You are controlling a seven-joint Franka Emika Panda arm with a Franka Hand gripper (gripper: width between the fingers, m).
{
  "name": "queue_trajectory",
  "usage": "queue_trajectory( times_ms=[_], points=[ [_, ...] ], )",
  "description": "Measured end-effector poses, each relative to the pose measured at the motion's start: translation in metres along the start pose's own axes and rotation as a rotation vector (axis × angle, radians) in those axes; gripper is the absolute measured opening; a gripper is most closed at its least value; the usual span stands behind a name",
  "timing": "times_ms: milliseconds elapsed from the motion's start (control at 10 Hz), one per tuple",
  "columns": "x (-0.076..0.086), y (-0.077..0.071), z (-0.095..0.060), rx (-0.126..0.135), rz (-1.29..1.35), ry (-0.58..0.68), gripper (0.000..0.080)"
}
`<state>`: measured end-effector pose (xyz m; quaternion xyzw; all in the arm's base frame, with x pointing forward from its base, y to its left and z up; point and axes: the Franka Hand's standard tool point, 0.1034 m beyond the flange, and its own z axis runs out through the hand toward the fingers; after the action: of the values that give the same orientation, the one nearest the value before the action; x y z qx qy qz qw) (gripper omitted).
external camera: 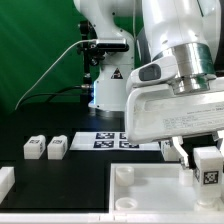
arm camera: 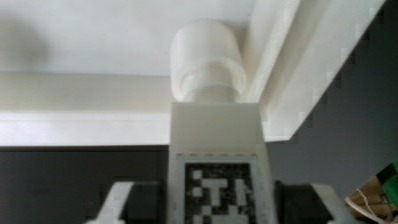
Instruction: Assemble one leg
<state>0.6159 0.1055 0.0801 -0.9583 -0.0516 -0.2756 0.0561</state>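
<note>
Leg (external camera: 207,165) was smooth matt white plastic with a printed black-and-white tag, tray-like piece (external camera: 150,192) looked alike, table (external camera: 60,185) was matt black, arm shell (external camera: 180,30) was glossy white plastic, backdrop (external camera: 35,50) looked green cloth.

Two legs (external camera: 33,148) (external camera: 57,148) lie beside the marker board (external camera: 105,140), on the exterior view's left.

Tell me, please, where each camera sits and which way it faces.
Exterior view: off the arm, low over the black table, facing the arm's base; the gripper fills the exterior view's right, holding a leg at the white tray.
Wrist view: on the wrist, looking along the fingers at the held leg, with the tray's wall beyond.
Shared: the gripper, the leg and the tray.
</note>
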Motion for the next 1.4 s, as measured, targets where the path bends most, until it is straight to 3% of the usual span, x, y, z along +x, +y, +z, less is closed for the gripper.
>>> queue_trajectory(
  times_ms=[500,800,900,1000,1100,1400],
  points=[
    [-0.0099,-0.0090,0.0095,0.002,-0.008,0.020,0.0290],
    [-0.0117,-0.0094,0.0085,-0.016,0.015,0.005,0.0290],
    [-0.0120,-0.0088,0.0087,-0.017,0.016,0.005,0.0389],
    [-0.0122,-0.0087,0.0088,-0.017,0.016,0.004,0.0389],
    [-0.0124,-0.0086,0.0089,-0.017,0.016,0.004,0.0591],
    [-0.0126,-0.0086,0.0091,-0.017,0.016,0.004,0.0639]
  ],
)
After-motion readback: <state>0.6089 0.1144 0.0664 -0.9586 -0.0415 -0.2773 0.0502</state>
